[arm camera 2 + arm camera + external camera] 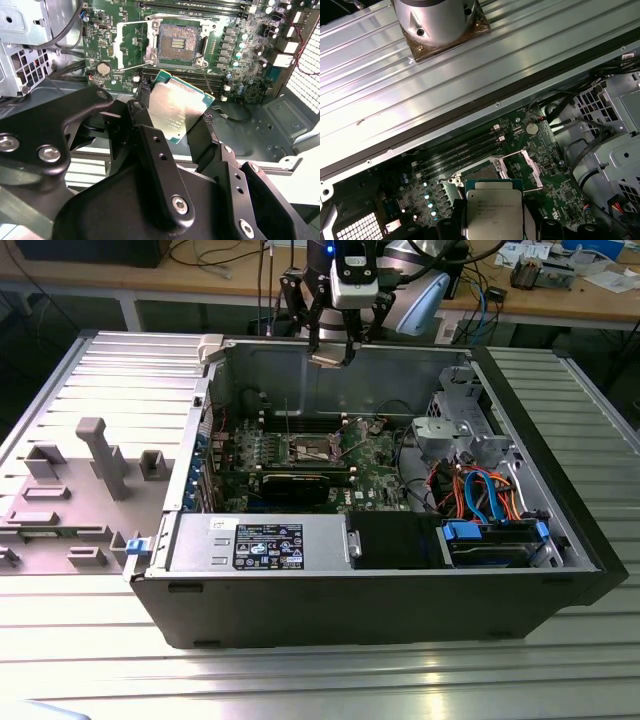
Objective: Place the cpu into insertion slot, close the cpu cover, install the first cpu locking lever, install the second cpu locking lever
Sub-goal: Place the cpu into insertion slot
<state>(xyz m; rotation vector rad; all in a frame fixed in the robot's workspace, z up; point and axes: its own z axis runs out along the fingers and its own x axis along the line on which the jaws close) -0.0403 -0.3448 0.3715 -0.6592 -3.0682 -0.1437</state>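
Ribbed alu table (300, 680) w/ open PC case (400, 600) on it. Gripper (331, 350) hangs over the case, fingers (145, 107) pinching the cpu (177, 112) by its edges. Insertion slot (179, 42) on the board below sits bare, w/ cpu cover (119, 45) flipped open beside it.

You see the cpu (176, 107) topped in dull silver-grey metal with a green edge; the fingers (150, 145) look matt black; the cover (117, 47) is bare bright metal; the table (320, 680) is ribbed aluminium with a soft sheen.
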